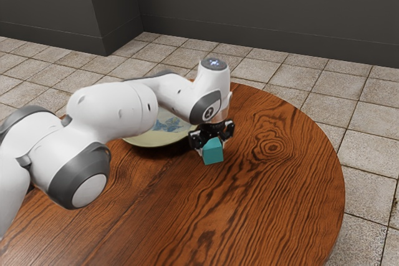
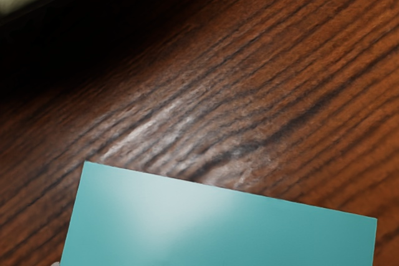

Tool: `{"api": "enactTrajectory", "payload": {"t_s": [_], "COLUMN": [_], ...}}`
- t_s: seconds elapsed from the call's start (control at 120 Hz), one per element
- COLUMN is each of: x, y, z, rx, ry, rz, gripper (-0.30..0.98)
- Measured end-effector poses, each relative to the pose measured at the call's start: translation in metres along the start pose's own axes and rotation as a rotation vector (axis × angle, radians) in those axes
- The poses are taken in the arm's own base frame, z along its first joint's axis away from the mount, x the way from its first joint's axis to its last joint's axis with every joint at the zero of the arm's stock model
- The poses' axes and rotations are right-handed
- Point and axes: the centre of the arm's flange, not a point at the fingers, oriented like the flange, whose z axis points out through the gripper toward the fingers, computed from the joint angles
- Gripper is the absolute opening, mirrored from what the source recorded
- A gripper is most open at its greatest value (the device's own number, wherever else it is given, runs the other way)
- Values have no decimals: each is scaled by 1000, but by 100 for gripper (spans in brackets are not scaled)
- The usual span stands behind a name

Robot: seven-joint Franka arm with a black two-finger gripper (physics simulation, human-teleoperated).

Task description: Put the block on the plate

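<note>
In the exterior view, my arm (image 1: pixel 112 109) hides part of the plate (image 1: pixel 146 142) and table (image 1: pixel 280 204); the picture's edges crop arm and table. The wrist view's edges cut off part of the block (image 2: pixel 218 228) and most of the plate.

teal block (image 1: pixel 213 154), held in the pincer (image 1: pixel 212 144), beside pale, blue-patterned plate (image 1: pixel 156 139)

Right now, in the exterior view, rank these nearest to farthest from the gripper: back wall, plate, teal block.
1. Teal block, right at the gripper.
2. Plate, toward the exterior view's left.
3. Back wall, beyond the table.
</note>
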Motion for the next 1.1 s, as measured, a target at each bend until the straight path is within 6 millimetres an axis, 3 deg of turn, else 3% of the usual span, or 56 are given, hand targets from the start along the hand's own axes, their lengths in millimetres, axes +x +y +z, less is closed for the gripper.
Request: {"api": "enactTrajectory", "payload": {"t_s": [0.25, 0.483, 0.767, 0.842, 0.933, 1.1], "x": [-2, -8, -10, 5, 42, 126], "y": [0, 1, -11, -20, -40, -85], "z": [7, -5, -70, -89, -104, -71], "rx": [5, -5, -73, -97, -118, -111], "ry": [-3, -12, -31, -28, -20, -5], "rz": [-21, -31, -51, -73, -125, -239], "gripper": [47, 43, 40, 40, 40, 41]}}
